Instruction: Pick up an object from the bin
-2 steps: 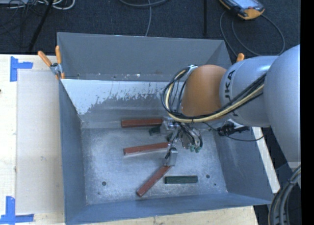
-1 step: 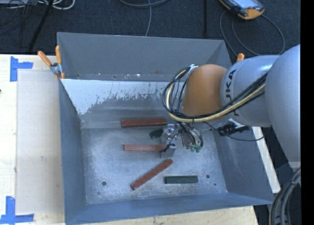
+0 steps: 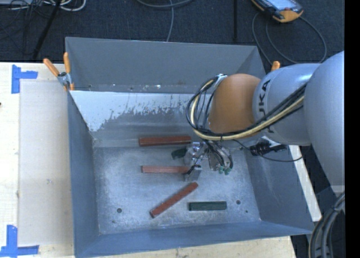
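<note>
The gripper [image 3: 193, 168] is down near the bin floor, a little right of the frame's centre, at the right end of the middle stick [image 3: 163, 169]. Whether its jaws are apart or together, or clamped on that end, I cannot tell, since the wrist hardware above crowds them. The middle stick is a thin brown strip lying almost level, running left from the gripper.

Just above and left of the gripper sits a small dark piece [image 3: 179, 153], its shape unclear. Higher still, the upper stick [image 3: 166, 140], also brown, lies level near the foot of the back wall. Below the gripper, the slanted stick [image 3: 173, 199] runs from lower left up to the right, its upper end near the gripper but apart from it. Just right of its lower half lies a green bar [image 3: 207, 206], dark and level.

The bin [image 3: 157, 66] is grey, with sloping walls. Above the gripper are the orange cover [image 3: 233, 105] and looped cables [image 3: 197, 111], with the pale arm [image 3: 315, 99] entering from the right edge.
</note>
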Action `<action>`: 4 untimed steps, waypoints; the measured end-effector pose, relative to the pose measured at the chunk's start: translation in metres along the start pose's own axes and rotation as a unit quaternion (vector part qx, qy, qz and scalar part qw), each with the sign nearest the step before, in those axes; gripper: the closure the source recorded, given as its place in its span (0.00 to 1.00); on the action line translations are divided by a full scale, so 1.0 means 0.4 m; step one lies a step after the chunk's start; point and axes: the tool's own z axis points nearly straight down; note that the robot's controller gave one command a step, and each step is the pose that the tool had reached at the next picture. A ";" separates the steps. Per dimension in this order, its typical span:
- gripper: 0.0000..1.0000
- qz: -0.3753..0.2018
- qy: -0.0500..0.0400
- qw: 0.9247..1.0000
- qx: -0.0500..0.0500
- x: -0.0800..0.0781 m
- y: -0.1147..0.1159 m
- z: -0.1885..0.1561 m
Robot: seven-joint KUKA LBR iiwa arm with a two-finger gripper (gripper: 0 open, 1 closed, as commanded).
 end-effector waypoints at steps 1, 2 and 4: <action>1.00 -0.023 -0.002 1.000 0.000 0.007 0.031 -0.406; 1.00 -0.023 0.000 1.000 0.000 0.010 0.031 -0.401; 0.00 -0.027 0.001 1.000 0.000 0.093 0.001 -0.313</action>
